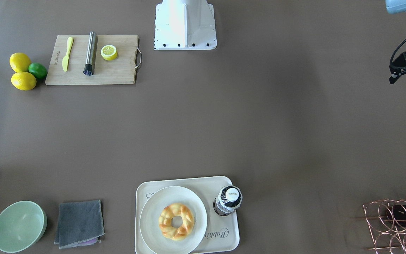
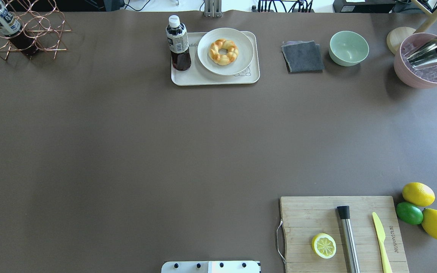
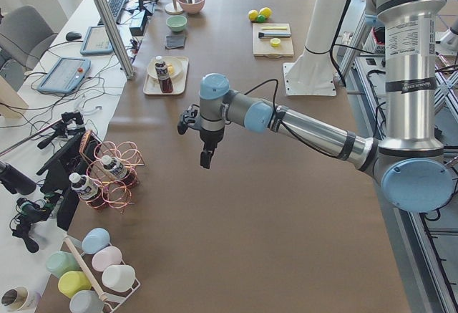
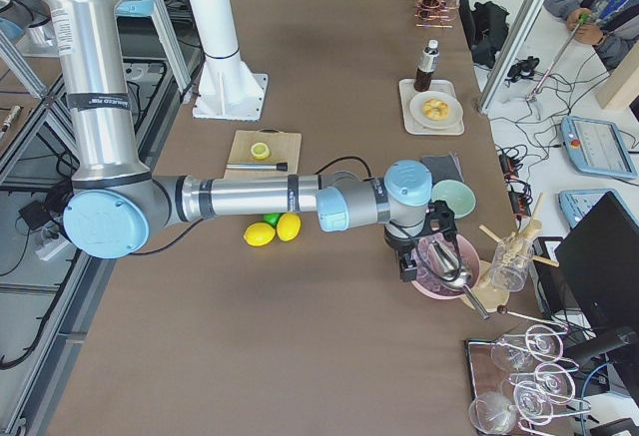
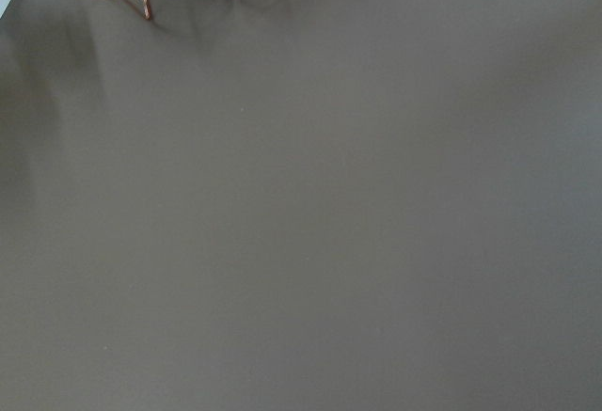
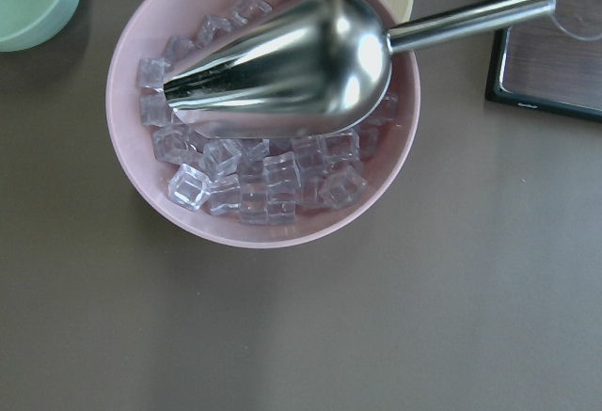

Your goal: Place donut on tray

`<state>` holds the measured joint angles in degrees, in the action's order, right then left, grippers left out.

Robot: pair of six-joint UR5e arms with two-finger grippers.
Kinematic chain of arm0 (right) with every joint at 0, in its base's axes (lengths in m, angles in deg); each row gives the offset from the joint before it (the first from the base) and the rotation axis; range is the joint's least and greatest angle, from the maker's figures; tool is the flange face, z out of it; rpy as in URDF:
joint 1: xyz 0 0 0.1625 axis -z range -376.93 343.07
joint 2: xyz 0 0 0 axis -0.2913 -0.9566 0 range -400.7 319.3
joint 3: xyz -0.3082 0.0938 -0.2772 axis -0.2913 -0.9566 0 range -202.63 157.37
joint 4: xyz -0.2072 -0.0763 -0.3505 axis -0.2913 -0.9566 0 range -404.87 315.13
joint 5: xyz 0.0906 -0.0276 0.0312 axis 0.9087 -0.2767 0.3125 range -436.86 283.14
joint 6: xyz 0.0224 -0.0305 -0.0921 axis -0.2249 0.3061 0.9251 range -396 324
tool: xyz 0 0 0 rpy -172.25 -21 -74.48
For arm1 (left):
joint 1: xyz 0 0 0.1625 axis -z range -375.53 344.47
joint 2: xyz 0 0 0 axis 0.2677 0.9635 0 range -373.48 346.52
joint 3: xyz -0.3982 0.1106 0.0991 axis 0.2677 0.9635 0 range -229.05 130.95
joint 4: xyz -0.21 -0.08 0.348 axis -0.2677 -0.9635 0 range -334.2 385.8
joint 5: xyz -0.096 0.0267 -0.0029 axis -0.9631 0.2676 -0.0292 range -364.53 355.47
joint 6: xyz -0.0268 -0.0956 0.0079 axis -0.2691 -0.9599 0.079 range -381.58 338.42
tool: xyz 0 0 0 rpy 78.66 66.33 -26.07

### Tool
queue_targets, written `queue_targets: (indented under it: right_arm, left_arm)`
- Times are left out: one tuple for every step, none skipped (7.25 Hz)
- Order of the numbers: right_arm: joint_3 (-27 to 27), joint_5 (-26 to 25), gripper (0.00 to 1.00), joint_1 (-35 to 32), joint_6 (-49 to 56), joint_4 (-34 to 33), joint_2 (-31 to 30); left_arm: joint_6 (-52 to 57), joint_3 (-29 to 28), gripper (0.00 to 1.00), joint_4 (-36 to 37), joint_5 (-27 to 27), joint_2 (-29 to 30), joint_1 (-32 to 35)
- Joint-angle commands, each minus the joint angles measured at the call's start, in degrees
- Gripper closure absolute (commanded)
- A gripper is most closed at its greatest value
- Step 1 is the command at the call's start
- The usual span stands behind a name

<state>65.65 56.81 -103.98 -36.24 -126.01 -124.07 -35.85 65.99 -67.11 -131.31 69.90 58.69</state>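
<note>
Upon the tray (image 1: 229, 229) (plate (image 1: 153, 218) beneath) sits donut (image 1: 188, 220).

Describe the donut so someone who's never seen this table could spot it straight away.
Find the cream tray at the table's edge farthest from the robot, where a dark bottle stands. Beside the bottle a round white plate holds the donut. It is a braided golden ring with browned patches, unlike the flat-cut lemon half on the cutting board.
</note>
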Motion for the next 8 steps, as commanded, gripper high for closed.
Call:
queue_targets:
  right_arm:
    - [2.34, -0.16, 0.00, -3.56, 0.94, -0.16, -5.13]
    - [2.69, 0.10, 0.00, -4.87, 1.02, -0.16, -5.49]
    - [2.69, -0.07, 0.00, -4.97, 0.94, -0.25, -5.49]
    - [2.43, -0.25, 0.00, -4.89, 0.94, -0.16, -5.40]
    - [3.12, -0.16, 0.00, -4.97, 0.85, -0.16, -5.31]
    - [3.74, -0.25, 0.00, -4.80, 0.76, -0.25, -5.31]
    - [3.74, -2.43, 0.00, -4.62, 0.59, -0.25, -5.40]
    - [4.35, -2.71, 0.00, -4.80, 0.58, -0.25, -5.58]
  left_arm:
    - [0.64, -3.65, 0.02, -7.29, -7.14, -4.03, 2.50]
    - [0.64, -2.72, 0.02, -7.63, -7.26, -3.84, 2.68]
    - [0.29, -1.32, 0.02, -7.46, -7.17, -4.19, 2.77]
    - [0.20, -1.83, 0.02, -7.55, -6.91, -4.02, 2.69]
    - [0.72, -2.18, 0.02, -7.55, -6.65, -3.84, 2.69]
    - [0.73, -2.10, 0.02, -7.55, -6.56, -3.93, 2.77]
    - [0.73, -2.27, 0.02, -7.55, -6.47, -3.84, 2.86]
    - [0.73, -2.71, 0.02, -7.55, -6.47, -3.49, 2.86]
